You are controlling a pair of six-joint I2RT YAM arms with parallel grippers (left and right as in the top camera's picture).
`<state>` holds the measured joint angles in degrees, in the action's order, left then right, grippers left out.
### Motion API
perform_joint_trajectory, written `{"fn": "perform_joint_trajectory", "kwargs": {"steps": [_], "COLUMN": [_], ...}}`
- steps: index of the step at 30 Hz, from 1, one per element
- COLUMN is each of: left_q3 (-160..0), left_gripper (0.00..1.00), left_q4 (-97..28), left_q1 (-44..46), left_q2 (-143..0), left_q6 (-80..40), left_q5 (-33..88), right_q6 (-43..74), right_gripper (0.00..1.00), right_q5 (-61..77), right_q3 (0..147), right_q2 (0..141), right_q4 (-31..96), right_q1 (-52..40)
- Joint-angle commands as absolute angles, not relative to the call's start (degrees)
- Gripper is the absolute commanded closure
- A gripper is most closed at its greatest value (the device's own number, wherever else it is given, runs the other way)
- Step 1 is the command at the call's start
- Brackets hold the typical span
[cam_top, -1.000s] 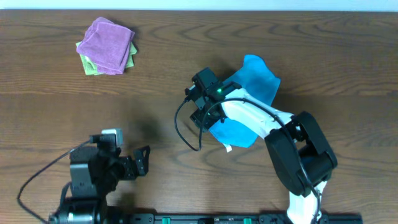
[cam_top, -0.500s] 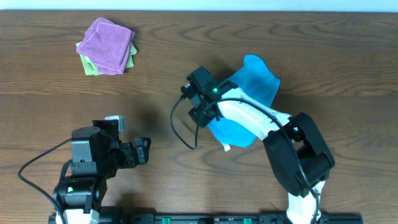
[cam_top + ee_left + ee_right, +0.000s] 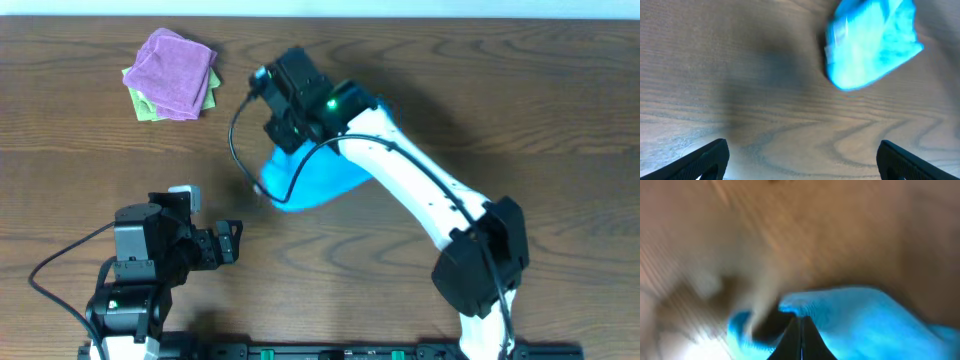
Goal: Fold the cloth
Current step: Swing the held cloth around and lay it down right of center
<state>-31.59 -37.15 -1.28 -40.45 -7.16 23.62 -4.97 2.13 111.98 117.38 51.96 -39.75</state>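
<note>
The sky-blue cloth (image 3: 312, 180) hangs bunched under my right gripper (image 3: 284, 135) near the table's middle, its lower edge by the wood. In the right wrist view the right gripper (image 3: 801, 322) has its jaws pressed together on a fold of the cloth (image 3: 865, 315), and the picture is blurred. My left gripper (image 3: 232, 243) stands open at the front left, apart from the cloth. In the left wrist view the left gripper (image 3: 802, 160) has only bare wood between its fingers, with the cloth (image 3: 872, 42) ahead at the upper right.
A purple cloth (image 3: 175, 68) lies folded on a light green cloth (image 3: 145, 108) at the back left of the wooden table (image 3: 560, 110). The right arm's white link (image 3: 420, 190) reaches diagonally across the table's right half.
The right gripper closed on the cloth's left edge and swept it up and to the left, so the cloth left its spread place. The left arm shifted slightly, still open.
</note>
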Motion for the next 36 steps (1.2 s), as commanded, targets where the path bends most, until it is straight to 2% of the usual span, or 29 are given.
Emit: {"fn": "perform_joint_trajectory", "kwargs": {"steps": [1, 9, 14, 18, 23, 30, 36], "left_q3": [-33.01, -33.01, -33.01, -33.01, -33.01, -33.01, -33.01], "left_gripper": [0.05, 0.05, 0.04, 0.05, 0.05, 0.05, 0.05], "left_q4": [-36.8, -31.86, -28.69, -26.96, -26.52, -26.52, -26.5], "left_q1": [-1.08, -1.08, -1.08, -1.08, -1.08, -1.08, -1.08], "left_q2": [-40.49, -40.49, -40.49, -40.49, -40.49, -40.51, -40.49], "left_q6": [-5.98, -5.98, -6.0, -6.0, -6.0, -6.02, -6.13], "left_q5": [23.4, 22.81, 20.14, 19.9, 19.92, 19.92, 19.94], "right_q6": [-4.75, 4.12, 4.67, 5.48, 11.53, 25.5, 26.11], "right_gripper": [0.99, 0.99, 0.98, 0.98, 0.99, 0.99, 0.66], "right_q5": [-6.61, -6.79, -5.52, -5.58, -7.01, -18.24, -16.47], "right_q3": [119.35, 122.06, 119.24, 109.06, 87.92, 65.98, 65.49], "right_q2": [116.14, 110.8, 109.03, 104.6, 94.41, 80.88, 78.74], "right_q4": [58.11, 83.29, 92.31, 91.61, 83.35, 77.6, 76.12], "right_q1": [-37.87, -28.14, -24.4, -24.29, -22.52, -10.24, -5.65]}}
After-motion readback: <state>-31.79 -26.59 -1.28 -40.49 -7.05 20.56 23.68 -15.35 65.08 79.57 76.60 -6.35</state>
